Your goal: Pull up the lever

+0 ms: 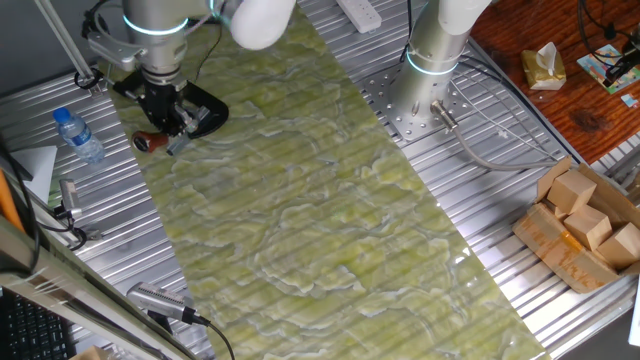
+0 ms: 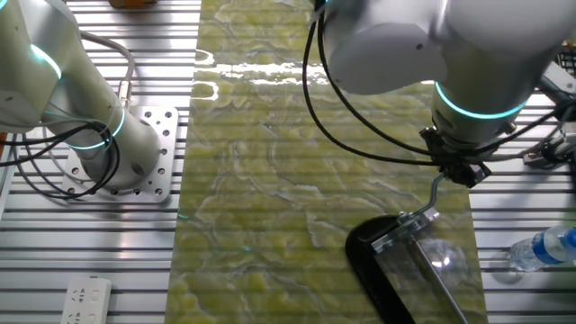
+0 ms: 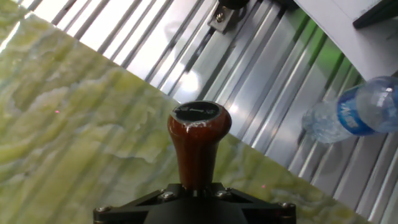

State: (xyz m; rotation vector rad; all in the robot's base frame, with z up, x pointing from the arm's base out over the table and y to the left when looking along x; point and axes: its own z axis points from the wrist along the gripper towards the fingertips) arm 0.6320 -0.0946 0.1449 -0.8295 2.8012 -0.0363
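Note:
The black C-shaped clamp (image 1: 203, 108) (image 2: 376, 263) lies on the green marbled mat (image 1: 320, 210). Its lever is a thin silver arm (image 2: 430, 202) that rises from the clamp into my gripper (image 2: 450, 174). The lever's dark-red knob (image 1: 148, 142) (image 3: 198, 140) sticks out past the gripper (image 1: 162, 126), its top pointing toward the hand camera. In the hand view the knob's neck sits in the gripper (image 3: 196, 189), whose fingers are mostly hidden under its black body. The gripper looks shut on the lever just behind the knob.
A water bottle (image 1: 78, 135) (image 2: 542, 247) (image 3: 348, 115) stands on the ribbed metal table beside the clamp. A second arm's base (image 1: 425, 95) (image 2: 112, 153) is bolted beside the mat. A cardboard box of wooden blocks (image 1: 585, 225) sits far right. A power strip (image 2: 85, 297) lies near the edge.

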